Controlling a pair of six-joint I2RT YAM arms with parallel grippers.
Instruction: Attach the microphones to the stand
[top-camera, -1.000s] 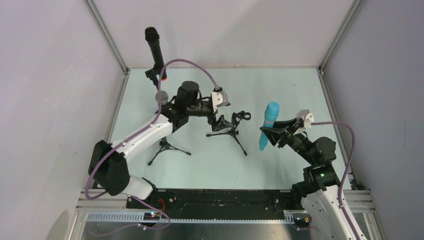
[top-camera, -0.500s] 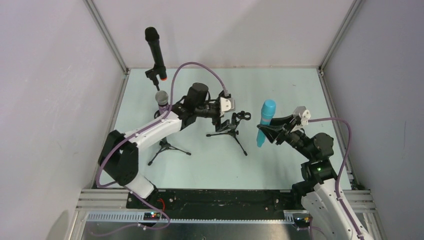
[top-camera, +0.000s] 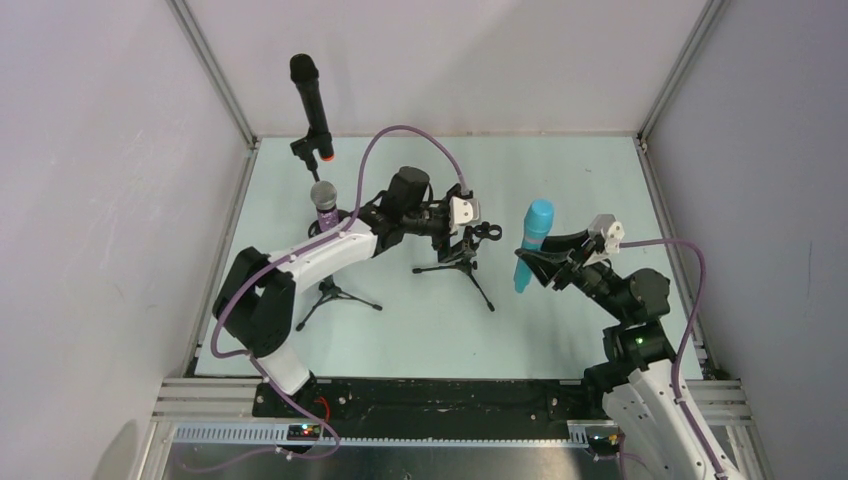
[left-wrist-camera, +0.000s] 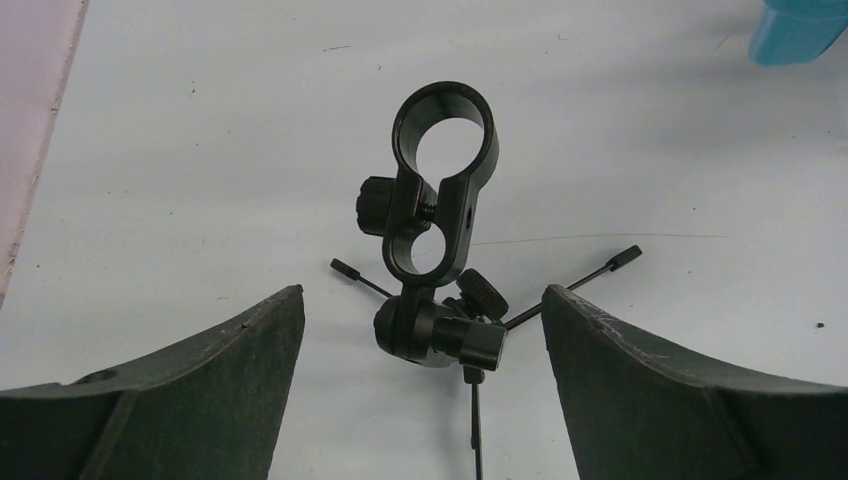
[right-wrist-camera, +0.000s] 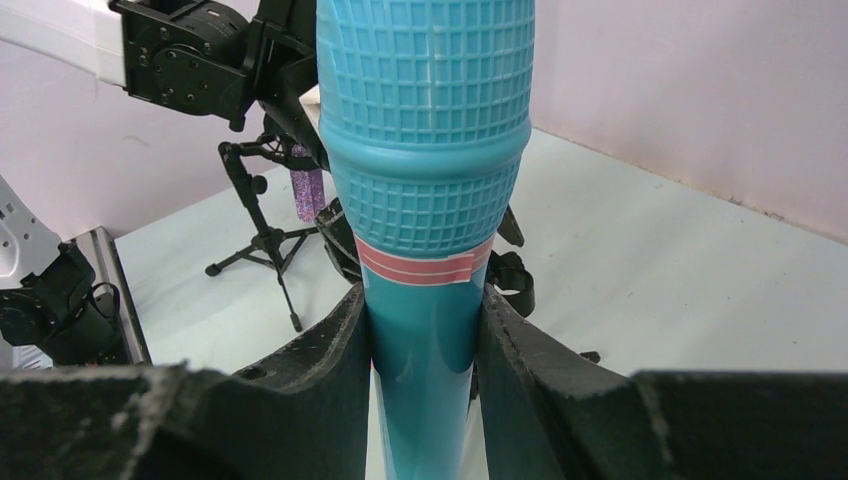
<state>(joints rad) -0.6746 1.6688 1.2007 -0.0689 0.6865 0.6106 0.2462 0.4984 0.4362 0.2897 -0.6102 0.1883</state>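
Note:
A black microphone (top-camera: 311, 105) with an orange end ring stands in a stand at the back left. The purple microphone (top-camera: 324, 205), silver head up, sits in a tripod stand (top-camera: 335, 293) in front of it. In the middle stands an empty stand (top-camera: 462, 260) with its black ring clamp (left-wrist-camera: 445, 130) facing up. My left gripper (left-wrist-camera: 422, 300) hangs open over this stand, its fingers (left-wrist-camera: 200, 390) on either side of the stand's head without touching it. My right gripper (right-wrist-camera: 425, 330) is shut on the handle of the light blue microphone (right-wrist-camera: 425, 150), held upright just right of the empty stand.
Metal frame posts and pale walls close in the mat (top-camera: 560, 170) on three sides. The tripod legs (top-camera: 480, 285) of the middle stand spread toward me. A purple cable (top-camera: 400, 135) arcs over the left arm.
My left arm has come down toward the empty stand's head. The right arm has stayed almost still with the blue microphone.

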